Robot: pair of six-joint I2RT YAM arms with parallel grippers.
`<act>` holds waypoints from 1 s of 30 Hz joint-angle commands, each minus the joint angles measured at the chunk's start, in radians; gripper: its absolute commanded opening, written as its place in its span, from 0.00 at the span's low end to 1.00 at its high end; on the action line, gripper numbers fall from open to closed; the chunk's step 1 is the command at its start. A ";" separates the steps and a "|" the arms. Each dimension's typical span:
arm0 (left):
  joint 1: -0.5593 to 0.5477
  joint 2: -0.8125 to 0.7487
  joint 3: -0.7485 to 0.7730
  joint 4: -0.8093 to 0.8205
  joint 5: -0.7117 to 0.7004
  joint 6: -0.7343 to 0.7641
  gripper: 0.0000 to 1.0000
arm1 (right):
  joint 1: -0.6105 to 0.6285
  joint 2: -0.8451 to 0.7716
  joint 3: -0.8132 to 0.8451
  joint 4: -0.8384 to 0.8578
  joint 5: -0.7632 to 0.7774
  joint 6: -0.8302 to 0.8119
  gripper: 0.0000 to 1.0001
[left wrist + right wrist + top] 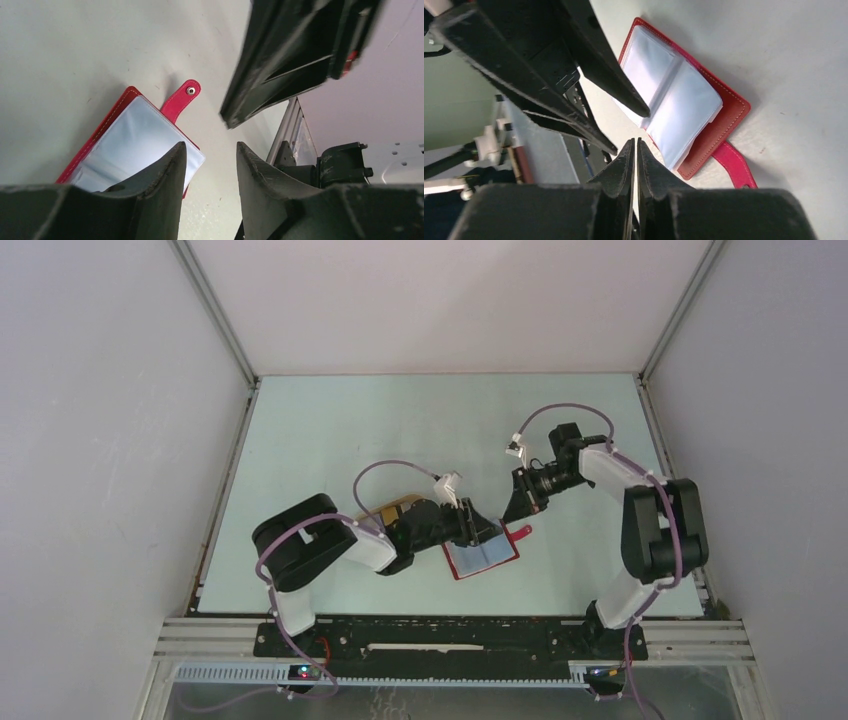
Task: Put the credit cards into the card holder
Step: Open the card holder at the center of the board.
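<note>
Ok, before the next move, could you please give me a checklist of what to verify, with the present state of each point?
1. Red folding card holder lies open on the pale green table: ok.
2. Its clear plastic pockets face up: ok.
3. Left claw open, one finger over the pockets: ok.
4. Right claw shut; thin credit card between its fingers: cannot tell.
5. Other credit cards in view: not ok, none visible.
6. Clearance between the two claws, which are close together above the holder: cannot tell.
</note>
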State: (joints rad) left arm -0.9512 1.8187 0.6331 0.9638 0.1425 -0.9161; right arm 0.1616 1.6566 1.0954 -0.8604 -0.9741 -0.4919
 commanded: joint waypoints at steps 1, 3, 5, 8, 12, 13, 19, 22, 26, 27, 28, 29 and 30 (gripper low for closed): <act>0.006 -0.003 0.009 0.070 0.034 0.047 0.46 | 0.005 0.061 0.041 -0.026 -0.098 0.036 0.11; 0.007 -0.024 -0.019 0.080 0.021 0.062 0.46 | 0.017 0.075 0.041 -0.015 -0.100 0.049 0.11; 0.008 -0.069 -0.060 0.077 -0.004 0.085 0.46 | 0.035 0.092 0.040 -0.007 -0.092 0.060 0.11; 0.006 -0.174 -0.127 0.005 -0.075 0.133 0.45 | 0.062 0.122 0.040 0.016 -0.039 0.082 0.11; -0.008 -0.307 -0.195 -0.143 -0.139 0.167 0.46 | 0.096 0.162 0.041 0.034 0.032 0.089 0.11; -0.012 -0.333 -0.204 -0.179 -0.164 0.168 0.47 | 0.102 0.171 0.042 0.034 0.045 0.091 0.11; -0.038 -0.397 -0.223 -0.302 -0.189 0.123 0.48 | 0.140 0.190 0.047 0.037 0.128 0.085 0.11; -0.044 -0.390 -0.210 -0.336 -0.206 0.096 0.49 | 0.160 0.198 0.047 0.047 0.161 0.092 0.11; -0.050 -0.359 -0.180 -0.368 -0.212 0.074 0.50 | 0.165 0.213 0.047 0.053 0.185 0.095 0.11; -0.053 -0.349 -0.173 -0.372 -0.211 0.069 0.50 | 0.165 0.215 0.047 0.052 0.189 0.095 0.11; -0.053 -0.341 -0.168 -0.375 -0.210 0.066 0.50 | 0.164 0.218 0.048 0.052 0.192 0.095 0.11; -0.055 -0.333 -0.164 -0.376 -0.210 0.062 0.50 | 0.165 0.219 0.047 0.052 0.195 0.095 0.11; -0.056 -0.326 -0.161 -0.377 -0.209 0.059 0.50 | 0.165 0.219 0.047 0.053 0.198 0.096 0.11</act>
State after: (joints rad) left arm -0.9951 1.4647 0.4385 0.6109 -0.0444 -0.8314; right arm 0.3225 1.8683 1.1095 -0.8192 -0.8043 -0.4091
